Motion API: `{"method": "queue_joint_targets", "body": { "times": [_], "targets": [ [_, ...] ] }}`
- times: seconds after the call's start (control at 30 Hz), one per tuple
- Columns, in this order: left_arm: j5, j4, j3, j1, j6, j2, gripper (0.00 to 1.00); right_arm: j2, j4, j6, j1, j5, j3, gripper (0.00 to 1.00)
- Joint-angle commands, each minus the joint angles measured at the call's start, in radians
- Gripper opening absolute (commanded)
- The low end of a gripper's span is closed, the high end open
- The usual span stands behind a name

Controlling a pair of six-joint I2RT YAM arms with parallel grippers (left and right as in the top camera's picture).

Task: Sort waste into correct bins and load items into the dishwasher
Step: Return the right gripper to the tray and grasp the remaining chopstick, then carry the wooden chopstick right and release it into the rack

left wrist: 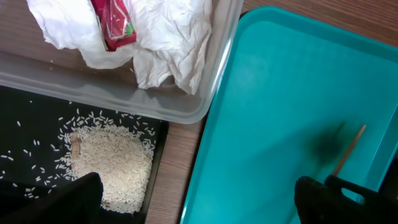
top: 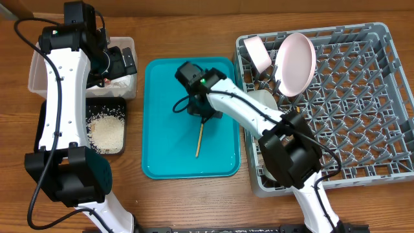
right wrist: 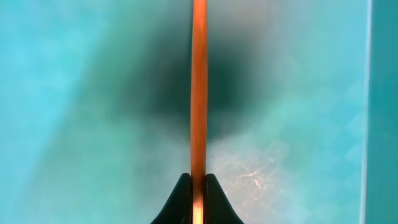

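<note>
One wooden chopstick is held just above the teal tray, and my right gripper is shut on its upper end. The right wrist view shows the chopstick pinched between both black fingertips of the right gripper. My left gripper hangs open and empty by the clear tub, its fingers straddling the edges of the black tray and the teal tray. The tub holds a crumpled napkin and a red wrapper. Rice is heaped in the black tray.
The grey dish rack at the right holds an upright pink plate and a pale cup or bowl along its back left. Another pale dish is partly hidden under my right arm. Bare wood shows in front of the tray.
</note>
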Motion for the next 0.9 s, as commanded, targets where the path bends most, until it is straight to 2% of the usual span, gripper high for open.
{"method": "queue_joint_targets", "body": {
  "times": [0.0,0.17,0.4,0.53,0.6,0.87],
  "targets": [
    [0.003,0.002,0.021,-0.001,-0.006,0.001,1.00,-0.125,-0.013,-0.123,0.006,0.003,0.041,0.04],
    [0.003,0.002,0.021,-0.001,-0.006,0.001,1.00,-0.285,-0.088,-0.162,0.003,0.089,0.041,0.04],
    [0.003,0.002,0.021,-0.001,-0.006,0.001,1.00,-0.481,-0.353,-0.136,-0.012,0.311,0.041,0.04],
    [0.003,0.002,0.021,-0.001,-0.006,0.001,1.00,-0.513,-0.519,-0.049,-0.037,0.450,0.039,0.04],
    [0.003,0.002,0.021,-0.001,-0.006,0.001,1.00,-0.512,-0.572,-0.049,-0.066,0.468,0.036,0.04],
    [0.003,0.002,0.021,-0.001,-0.006,0.001,1.00,-0.513,-0.626,-0.095,-0.202,0.481,-0.072,0.04]
  ]
}}
